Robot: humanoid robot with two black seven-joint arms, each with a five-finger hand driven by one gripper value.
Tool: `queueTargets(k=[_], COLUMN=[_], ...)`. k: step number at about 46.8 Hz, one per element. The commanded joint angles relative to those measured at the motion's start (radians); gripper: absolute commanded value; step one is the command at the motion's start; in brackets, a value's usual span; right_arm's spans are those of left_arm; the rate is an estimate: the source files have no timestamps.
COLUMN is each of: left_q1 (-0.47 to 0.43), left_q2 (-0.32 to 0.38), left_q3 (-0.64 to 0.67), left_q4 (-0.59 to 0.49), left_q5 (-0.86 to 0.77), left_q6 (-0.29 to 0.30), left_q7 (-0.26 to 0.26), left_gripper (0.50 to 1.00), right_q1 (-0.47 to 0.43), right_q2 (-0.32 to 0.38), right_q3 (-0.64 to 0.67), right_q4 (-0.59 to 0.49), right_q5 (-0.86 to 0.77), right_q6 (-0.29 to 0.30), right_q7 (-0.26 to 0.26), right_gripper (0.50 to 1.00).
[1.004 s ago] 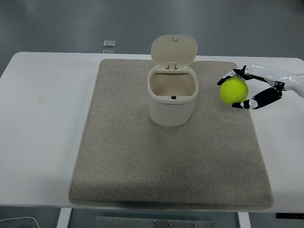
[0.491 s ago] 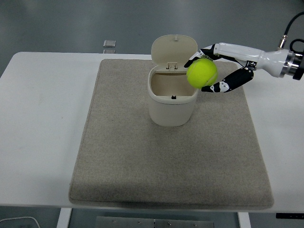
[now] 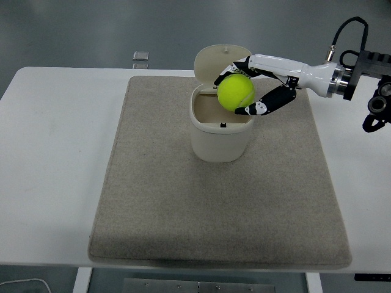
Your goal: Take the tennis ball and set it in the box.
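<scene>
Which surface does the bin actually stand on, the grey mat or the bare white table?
The grey mat: the bin stands on its far half, while the table shows bare around the mat.

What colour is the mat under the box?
Grey-beige mat, seen in the head view.

We note a fuzzy yellow-green felt tennis ball (image 3: 236, 93), a smooth matt cream plastic box (image 3: 221, 133), and a coarse grey fabric mat (image 3: 183, 207).
</scene>
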Motion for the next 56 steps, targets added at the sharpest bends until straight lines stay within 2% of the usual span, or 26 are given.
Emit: queueTargets(k=[1,3,7,12,15,20,26,40,50,56], left_q1=[0.0,0.0,0.0,0.0,0.0,0.0,0.0,0.0,0.0,0.0], left_q2=[0.0,0.0,0.0,0.0,0.0,0.0,0.0,0.0,0.0,0.0], left_q3=[0.0,0.0,0.0,0.0,0.002,0.0,0.0,0.0,0.0,0.0], left_q4=[0.0,0.0,0.0,0.0,0.0,0.0,0.0,0.0,0.0,0.0], left_q5=[0.0,0.0,0.0,0.0,0.0,0.0,0.0,0.0,0.0,0.0], left_q6=[0.0,0.0,0.0,0.0,0.0,0.0,0.0,0.0,0.0,0.0], left_q7=[0.0,0.0,0.0,0.0,0.0,0.0,0.0,0.0,0.0,0.0], left_gripper=[0.992,0.992,0.992,0.992,0.992,0.992,0.992,0.992,0.992,0.992], right_q1=[-0.001,-0.002,-0.008,-0.017,-0.019,-0.027,-0.03,-0.047,-0.047,-0.045], right_q2=[0.001,0.002,0.019,0.036,0.036,0.036,0.035,0.028,0.015,-0.013], right_q3=[-0.012,-0.016,-0.02,-0.018,-0.018,-0.018,-0.018,-0.018,-0.013,-0.003], right_q4=[-0.002,-0.002,0.0,0.0,-0.002,-0.002,0.0,0.0,0.001,0.012], right_q5=[0.001,0.003,0.003,0.003,0.003,0.003,0.004,0.003,0.007,0.073], right_q6=[-0.014,-0.021,-0.034,-0.035,-0.035,-0.035,-0.034,-0.034,-0.011,0.067], right_q7=[0.0,0.0,0.0,0.0,0.0,0.0,0.0,0.0,0.0,0.0], right_gripper=[0.5,0.502,0.553,0.631,0.723,0.76,0.856,0.86,0.86,0.86])
